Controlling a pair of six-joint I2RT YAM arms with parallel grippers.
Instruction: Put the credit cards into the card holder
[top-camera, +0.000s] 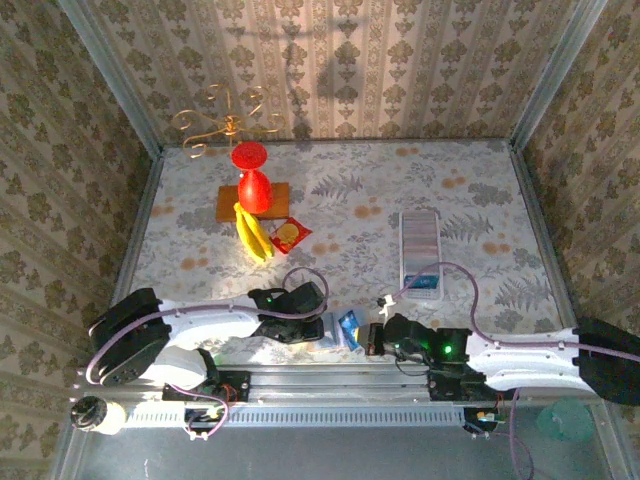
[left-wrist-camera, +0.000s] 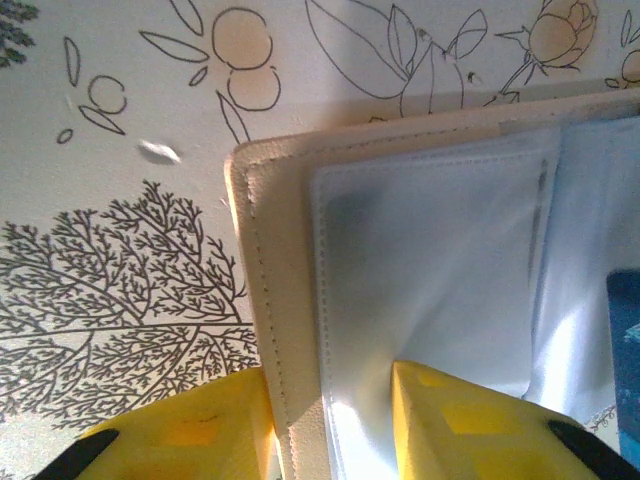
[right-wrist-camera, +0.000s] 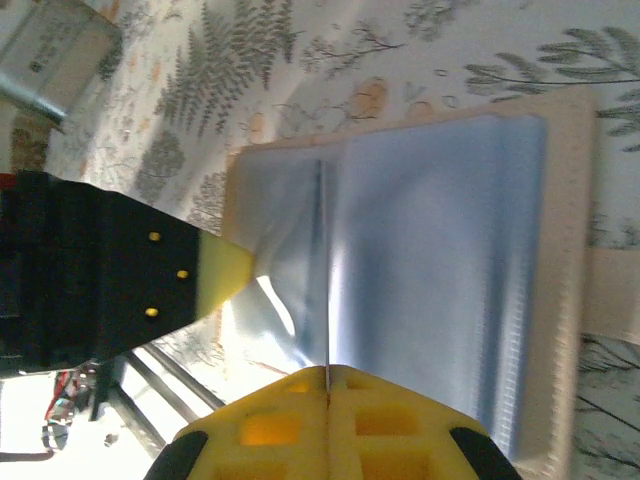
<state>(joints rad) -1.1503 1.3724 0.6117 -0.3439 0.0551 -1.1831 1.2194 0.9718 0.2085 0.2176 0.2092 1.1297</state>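
The tan card holder (left-wrist-camera: 258, 250) lies open on the floral table, its clear sleeves (right-wrist-camera: 430, 250) facing up, close to the near edge between both arms (top-camera: 333, 326). My left gripper (left-wrist-camera: 330, 405) straddles the holder's stitched left edge. One yellow finger (left-wrist-camera: 190, 430) is outside the cover and the other rests on a sleeve, with a wide gap between them. My right gripper (right-wrist-camera: 328, 372) is shut on a blue credit card (top-camera: 349, 328). In the right wrist view the card (right-wrist-camera: 325, 280) is edge-on, a thin line running over the sleeves. Its blue corner (left-wrist-camera: 625, 360) shows at the left wrist view's right edge.
A long whitish ribbed tray (top-camera: 420, 250) lies right of centre. Further back on the left are bananas (top-camera: 253, 235), a red-and-yellow snack packet (top-camera: 290, 235), a red goblet (top-camera: 252, 180) on a wooden board and a gold wire stand (top-camera: 225, 125). Patterned walls enclose the table.
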